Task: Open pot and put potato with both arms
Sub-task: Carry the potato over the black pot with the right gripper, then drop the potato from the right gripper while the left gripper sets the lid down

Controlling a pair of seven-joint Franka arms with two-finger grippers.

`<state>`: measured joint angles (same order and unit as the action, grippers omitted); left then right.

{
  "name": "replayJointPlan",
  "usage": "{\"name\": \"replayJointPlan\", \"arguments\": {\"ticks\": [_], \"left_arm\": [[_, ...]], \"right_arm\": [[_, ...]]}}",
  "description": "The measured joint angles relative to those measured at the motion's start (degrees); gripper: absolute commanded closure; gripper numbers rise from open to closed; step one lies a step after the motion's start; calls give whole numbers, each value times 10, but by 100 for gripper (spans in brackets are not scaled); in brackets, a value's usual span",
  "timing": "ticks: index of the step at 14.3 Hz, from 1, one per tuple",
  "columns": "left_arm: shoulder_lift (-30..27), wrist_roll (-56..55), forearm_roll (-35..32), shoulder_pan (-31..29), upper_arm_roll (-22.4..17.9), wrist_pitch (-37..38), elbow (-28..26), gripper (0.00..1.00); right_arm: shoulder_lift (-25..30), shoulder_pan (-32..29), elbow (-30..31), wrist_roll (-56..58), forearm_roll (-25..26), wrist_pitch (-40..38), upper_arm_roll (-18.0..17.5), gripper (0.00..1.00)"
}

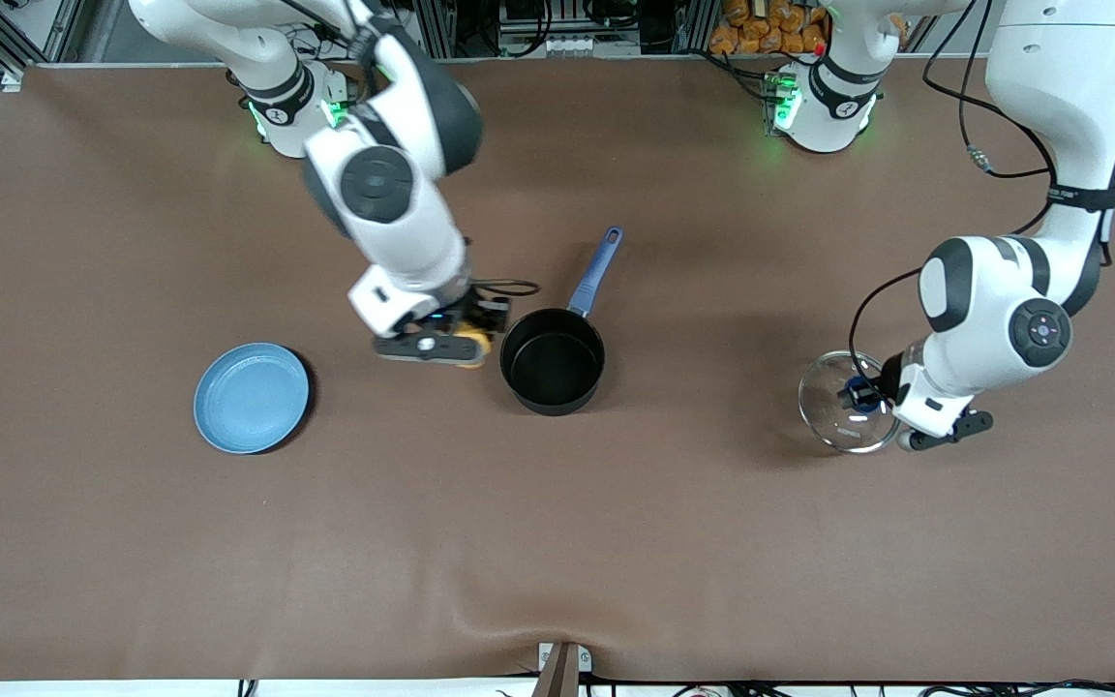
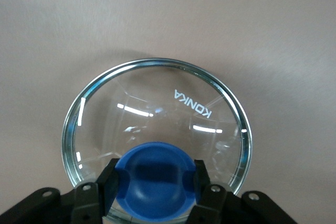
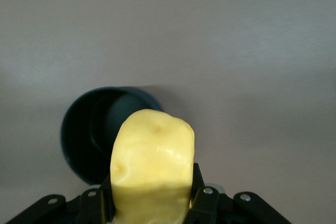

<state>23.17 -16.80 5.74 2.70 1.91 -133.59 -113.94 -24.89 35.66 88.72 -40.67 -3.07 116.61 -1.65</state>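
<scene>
Counted across the front view from the right arm's end of the table: one flat round blue plate [image 1: 252, 398], one right gripper [image 1: 443, 346], one small lumpy yellow potato [image 1: 471, 346], one small round black saucepan [image 1: 553, 362] with a long blue handle [image 1: 597, 270], one clear glass lid [image 1: 846, 402] with a blue knob [image 1: 859, 395], and one left gripper [image 1: 869, 395].

Plate lay flat on the brown table cover [image 1: 557, 542], well apart from everything else, with bare cover all round it. Right gripper [image 3: 152, 203] was clamped on the potato [image 3: 152, 169], its fingers [image 3: 202, 200] pressed to both sides; it hung just beside the pan's rim, on the side toward the plate and not over the opening. In the right wrist view the open pan [image 3: 97, 135] showed past the potato.

Saucepan stood uncovered and upright near the middle of the table, its inside dark and bare, its handle pointing toward the robots' bases. Bare cover lay between it and the lid.

Toward the left arm's end, the left gripper [image 2: 153, 184] was closed on the blue knob [image 2: 155, 179], one finger [image 2: 110, 182] on each side. The glass lid [image 2: 157, 114] hung above the cover, clear of it. White lettering on the glass read "KONKA".
</scene>
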Motion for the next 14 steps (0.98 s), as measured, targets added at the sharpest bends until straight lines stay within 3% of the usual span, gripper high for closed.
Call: {"name": "replayJointPlan", "arguments": {"ticks": [4, 8, 9, 10, 11, 12, 14], "left_arm": [[-2, 1, -1, 0, 0, -68, -65, 100], [-6, 1, -1, 0, 1, -105, -92, 100], [-7, 1, -1, 0, 1, -107, -93, 95], [-7, 1, -1, 0, 1, -107, -93, 72], [-7, 1, -1, 0, 1, -107, -93, 16], [-7, 1, -1, 0, 1, -107, -93, 0], [-7, 1, -1, 0, 1, -113, -94, 0]], "right_arm": [[-64, 37, -18, -6, 1, 66, 1, 100], [-123, 59, -21, -6, 9, 134, 2, 100], [-133, 62, -22, -6, 10, 144, 3, 100], [-141, 63, -23, -6, 10, 151, 3, 100], [-147, 64, -24, -6, 10, 158, 3, 100], [-153, 64, -24, -6, 11, 163, 3, 100], [-164, 65, -26, -6, 19, 169, 3, 100]]}}
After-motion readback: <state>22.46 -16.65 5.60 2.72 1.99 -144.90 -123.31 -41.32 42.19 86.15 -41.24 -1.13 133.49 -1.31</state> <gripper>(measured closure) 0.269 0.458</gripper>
